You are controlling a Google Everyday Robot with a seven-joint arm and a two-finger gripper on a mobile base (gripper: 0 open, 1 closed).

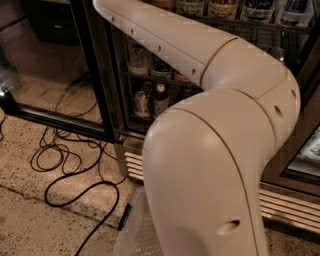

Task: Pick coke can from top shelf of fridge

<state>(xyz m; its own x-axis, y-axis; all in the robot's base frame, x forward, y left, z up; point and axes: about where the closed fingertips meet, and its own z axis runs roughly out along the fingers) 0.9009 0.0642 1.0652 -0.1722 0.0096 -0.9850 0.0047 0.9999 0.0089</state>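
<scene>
pincer: not in shot. It's somewhere past the top edge, where the arm [210, 150] runs out of frame at the upper left, so I can't tell if it's wide, narrow or holding anything.
arm: big cream thing hogging the middle. A fat lower section comes up from the bottom edge, bends at the elbow on the right, then a slimmer link slants up and left toward the pincer end.
fridge [107, 75]: right behind the arm, black frame, insides showing on both sides of the link that leads to the pincer.
door [50, 116]: glass with a black frame, swung open, down and left of where the pincer end leaves the picture.
coke can: honestly can't pick it out. The arm covers most of the fridge's inside, and nothing I can see in there reads clearly as a red can.
upper row [222, 7]: bottles and cans lined up along the top edge, just right of the pincer-side link, on a shelf with a thin rail [260, 24].
lower bottles [160, 97]: a few dark ones under that link, well below the pincer end.
grille [290, 205]: pale slats at the fridge's base, far side of the arm from the pincer.
cables [75, 165]: black loops on the speckled floor [30, 220], under the open door.
</scene>
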